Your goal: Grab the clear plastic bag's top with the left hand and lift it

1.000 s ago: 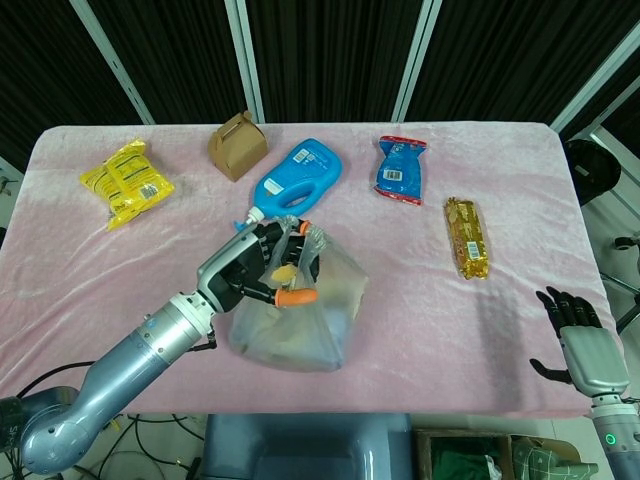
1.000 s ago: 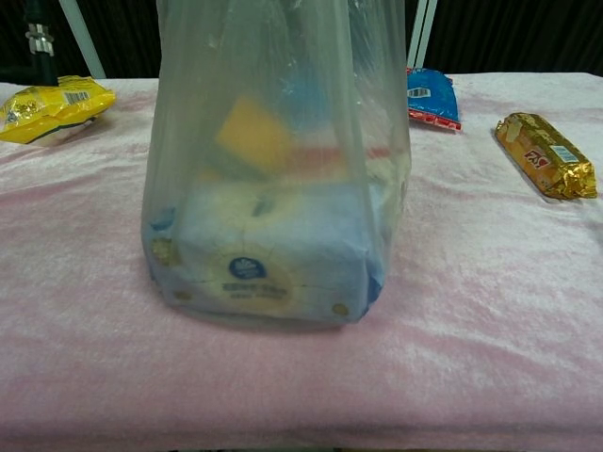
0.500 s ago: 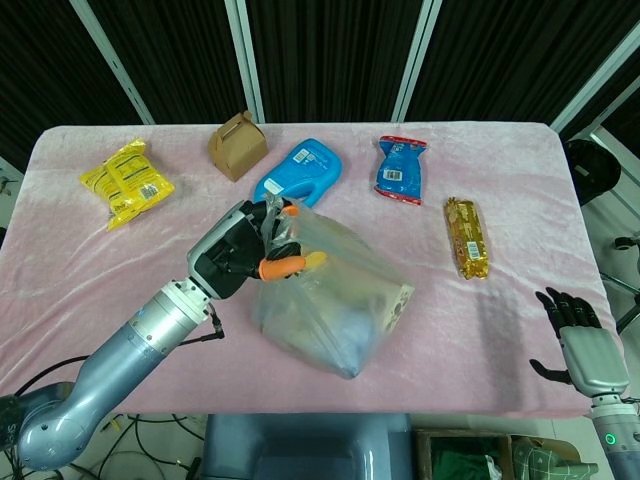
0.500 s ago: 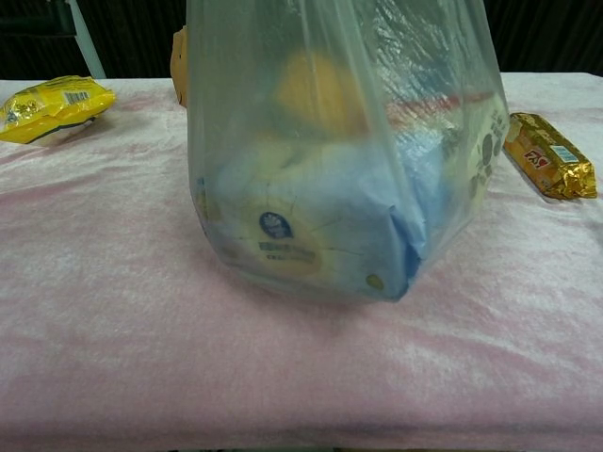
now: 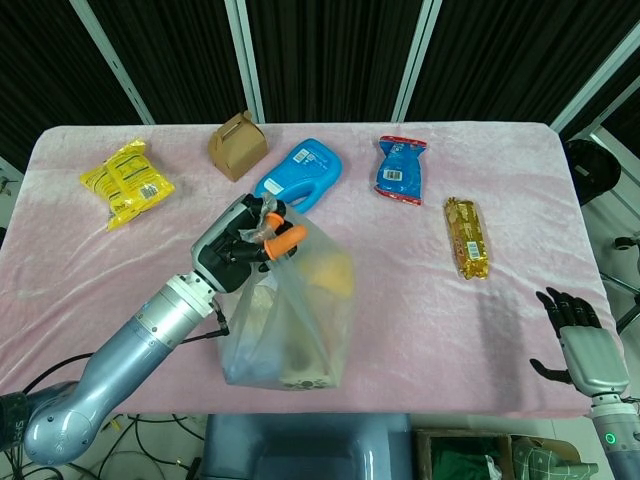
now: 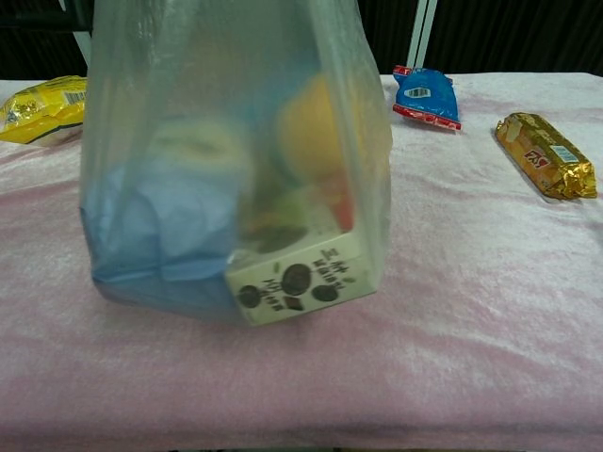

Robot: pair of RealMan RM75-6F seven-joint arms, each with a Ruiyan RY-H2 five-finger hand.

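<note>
The clear plastic bag (image 5: 290,315) hangs from my left hand (image 5: 245,245), which grips its gathered top above the middle of the pink table (image 5: 90,260). Inside the bag (image 6: 236,188) I see a blue pack, a yellow item and a white box with dark spots. In the chest view the bag fills the left and centre, its bottom just above the cloth or touching it; I cannot tell which. My right hand (image 5: 580,340) hovers off the table's front right corner, fingers spread, holding nothing.
A yellow snack bag (image 5: 125,182) lies far left, a brown paper box (image 5: 237,146) and a blue detergent bottle (image 5: 300,175) behind the bag. A blue packet (image 5: 402,168) and a gold wrapped bar (image 5: 468,236) lie to the right.
The left hand has raised the bag by its top; the bag swung right, then back toward the front edge, turning so the spotted white box now faces the chest camera. Right hand unmoved.
</note>
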